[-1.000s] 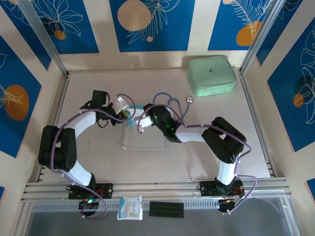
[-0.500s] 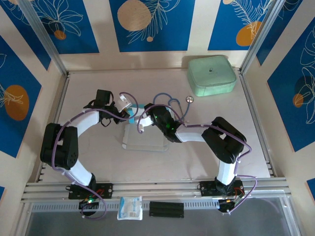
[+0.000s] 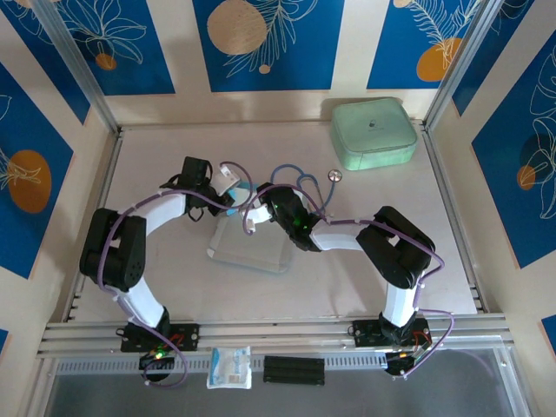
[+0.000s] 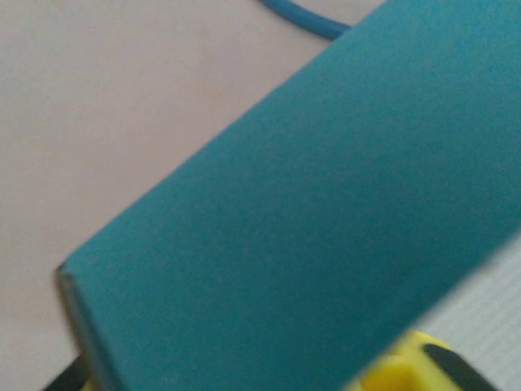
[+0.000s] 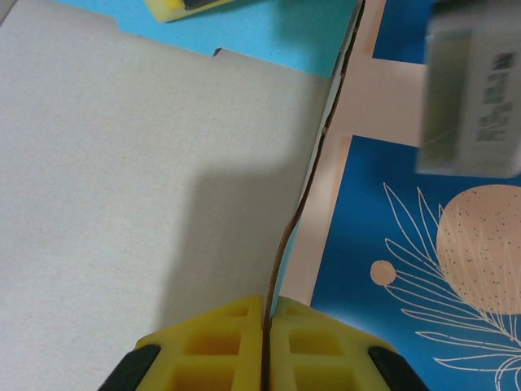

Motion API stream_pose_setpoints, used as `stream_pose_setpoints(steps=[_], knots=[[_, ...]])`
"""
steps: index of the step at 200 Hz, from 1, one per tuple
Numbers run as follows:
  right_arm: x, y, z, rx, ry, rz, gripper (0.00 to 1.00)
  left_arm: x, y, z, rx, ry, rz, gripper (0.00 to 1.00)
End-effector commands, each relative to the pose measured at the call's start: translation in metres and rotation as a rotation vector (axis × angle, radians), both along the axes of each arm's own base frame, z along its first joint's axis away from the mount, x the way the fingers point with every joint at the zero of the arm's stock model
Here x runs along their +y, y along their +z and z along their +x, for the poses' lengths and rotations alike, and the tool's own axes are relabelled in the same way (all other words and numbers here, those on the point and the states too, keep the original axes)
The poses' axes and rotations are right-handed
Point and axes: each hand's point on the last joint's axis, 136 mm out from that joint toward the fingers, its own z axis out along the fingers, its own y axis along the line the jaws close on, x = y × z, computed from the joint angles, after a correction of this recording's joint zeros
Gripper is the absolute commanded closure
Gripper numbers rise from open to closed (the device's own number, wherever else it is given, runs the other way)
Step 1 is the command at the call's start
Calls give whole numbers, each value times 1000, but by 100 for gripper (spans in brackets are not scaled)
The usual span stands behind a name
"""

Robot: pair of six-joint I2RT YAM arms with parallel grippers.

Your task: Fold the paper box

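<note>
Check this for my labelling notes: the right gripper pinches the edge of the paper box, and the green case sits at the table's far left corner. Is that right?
Not quite. The green case sits at the table's far right corner, as the top view shows. The right gripper does pinch the edge of the paper box.

A mint-green case [image 3: 373, 132] (with rounded corners) stood at the far right of the table [image 3: 156, 148]; a white-and-blue packet [image 3: 229, 367] lay just off its near edge.

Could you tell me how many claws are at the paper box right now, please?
2: the right claw pinches the paper box at its edge; the left claw is at its blue far flap.
</note>
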Motion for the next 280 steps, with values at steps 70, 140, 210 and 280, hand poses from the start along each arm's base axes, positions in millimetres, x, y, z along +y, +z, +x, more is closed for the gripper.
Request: stream_pose_setpoints(steps=[70, 140, 210, 280], knots=[[9, -59, -40, 159, 143, -137, 92, 8, -28, 6, 4, 99, 110, 100], [10, -58, -40, 159, 140, -134, 92, 12, -46, 18, -48, 157, 281, 88], [11, -52, -40, 154, 141, -127, 91, 8, -60, 18, 25, 124, 312, 88], [9, -48, -39, 155, 137, -117, 91, 9, -71, 18, 81, 118, 346, 73]])
